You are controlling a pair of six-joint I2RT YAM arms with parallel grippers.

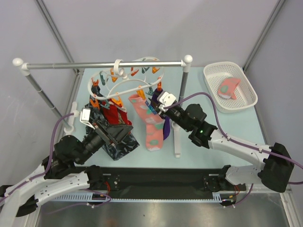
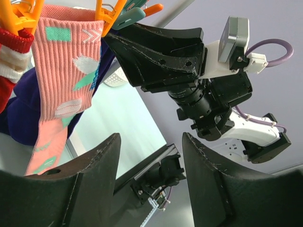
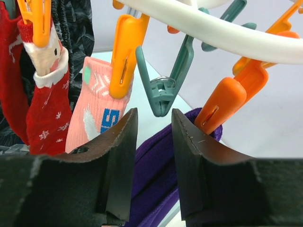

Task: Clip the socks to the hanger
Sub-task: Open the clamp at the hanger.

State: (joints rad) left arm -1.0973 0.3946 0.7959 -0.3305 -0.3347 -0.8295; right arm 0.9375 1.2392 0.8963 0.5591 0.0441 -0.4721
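Note:
The white hanger hangs from the grey rail, and its ring fills the top of the right wrist view. A red sock and a salmon-pink sock hang from orange pins. My right gripper is open and empty, just below a free teal clothespin. The purple cloth hangs behind its fingers, at the tip of an orange pin. My left gripper is open and empty, high beside the clipped pink sock. Another pink sock lies in the basket.
The white basket stands at the back right. The grey rail with white ball ends spans the back. A dark navy patterned cloth hangs below the left gripper. The right gripper sits between the pink sock and the purple cloth.

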